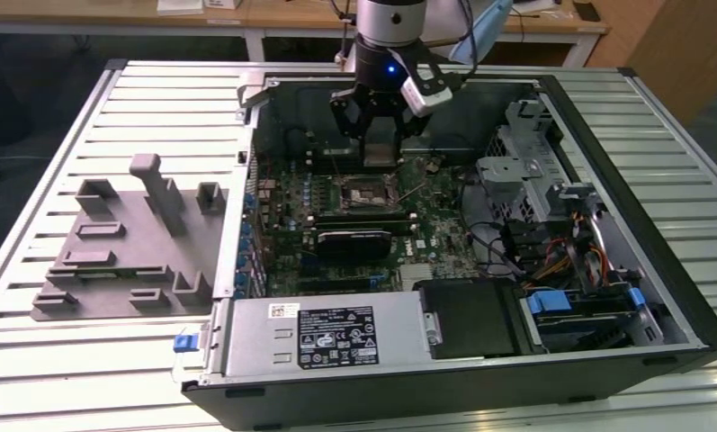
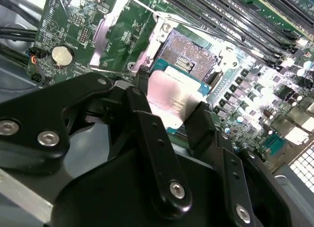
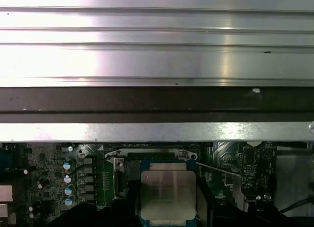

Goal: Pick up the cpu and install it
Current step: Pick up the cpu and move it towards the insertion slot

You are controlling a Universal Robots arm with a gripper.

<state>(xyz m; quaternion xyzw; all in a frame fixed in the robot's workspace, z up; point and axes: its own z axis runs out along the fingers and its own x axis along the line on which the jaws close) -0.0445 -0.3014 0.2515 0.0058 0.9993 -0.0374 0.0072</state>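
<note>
Plainly, the black fingers (image 2: pixel 147 121) are set wide apart and clamp the cpu (image 2: pixel 175 94) by two opposite edges, its shiny metal top facing out between them. The second wrist view shows the gripper (image 2: pixel 172 107) from behind its linkage, with the chip held at a tilt over the near side of the open socket (image 2: pixel 189 58). The first wrist view meets the chip (image 3: pixel 168 195) face on, a dark finger on each side and the socket's metal frame (image 3: pixel 156 157) just past it.

Only the second wrist view takes in the coin battery (image 2: pixel 63 55) and the long memory slots (image 2: pixel 230 16). The first wrist view adds the case wall (image 3: pixel 157 131) and the slatted table (image 3: pixel 157 40) beyond. The exterior view gives the wider setting: the gripper (image 1: pixel 380 148) hangs over the motherboard (image 1: pixel 436 229), close to the socket (image 1: pixel 364 192) on its far side, inside the open case (image 1: pixel 646 297). A grey fixture (image 1: pixel 130 243) lies on the table at the exterior view's left.

Between the fingers in the exterior view the chip is hard to make out. No view settles whether it touches the socket. Its lower edge is cut off in the first wrist view.
</note>
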